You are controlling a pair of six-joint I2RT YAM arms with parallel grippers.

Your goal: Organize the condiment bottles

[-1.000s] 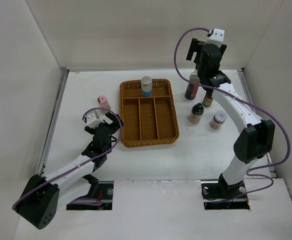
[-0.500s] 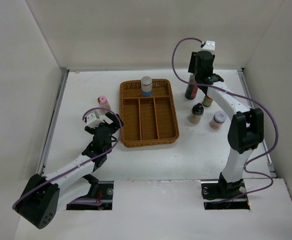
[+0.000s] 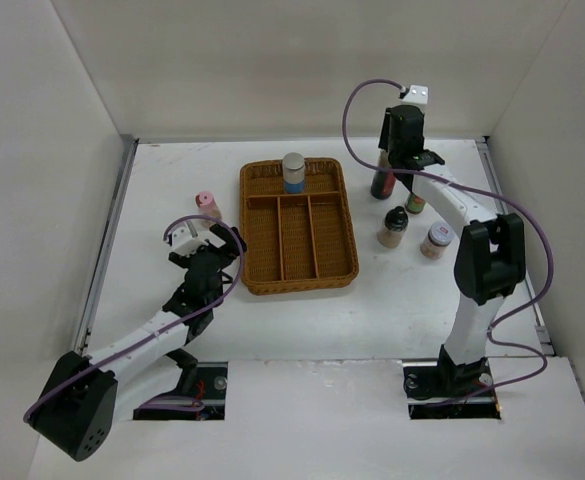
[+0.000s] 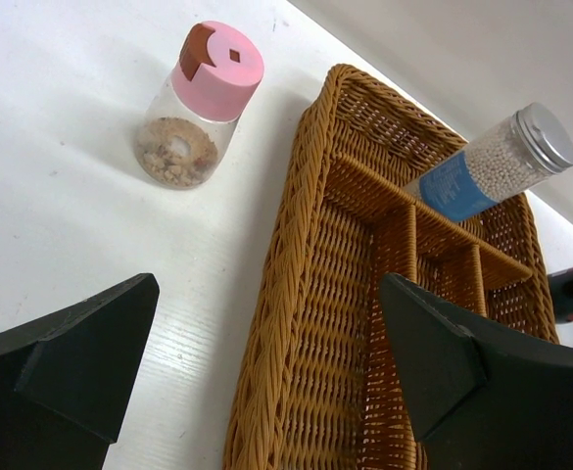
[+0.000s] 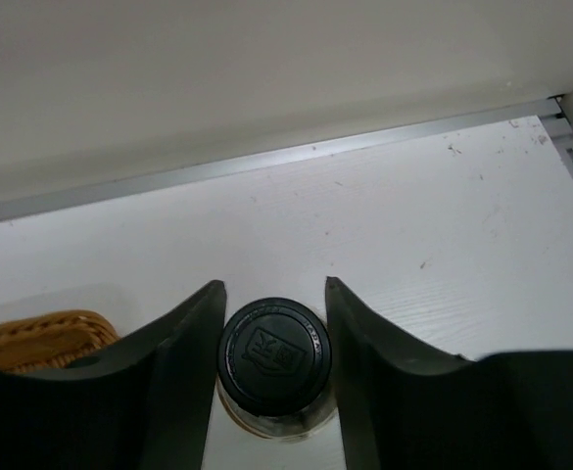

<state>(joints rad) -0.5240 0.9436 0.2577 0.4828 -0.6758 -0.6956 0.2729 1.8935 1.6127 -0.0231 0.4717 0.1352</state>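
Observation:
My right gripper (image 3: 392, 158) (image 5: 274, 289) is closing on the black cap of the tall dark bottle (image 3: 381, 184) (image 5: 274, 354), which stands on the table right of the wicker tray (image 3: 297, 270). Close by stand the yellow-capped bottle (image 3: 415, 204), partly behind my arm, the short dark bottle (image 3: 393, 226) and the white-lidded jar (image 3: 436, 240). The grey-lidded blue-labelled jar (image 3: 293, 172) (image 4: 492, 162) stands in the tray's far compartment. The pink-lidded jar (image 3: 208, 204) (image 4: 203, 103) sits left of the tray. My left gripper (image 3: 217, 240) (image 4: 268, 294) hangs open over the tray's left rim (image 4: 286, 294).
White walls close in the table at the back and both sides, with a metal strip (image 5: 266, 162) along the back edge just behind the tall dark bottle. The tray's three long front compartments (image 3: 297, 235) hold nothing.
My right gripper has come down over the tall dark bottle and is closing on its cap. The left arm and the other bottles have not moved.

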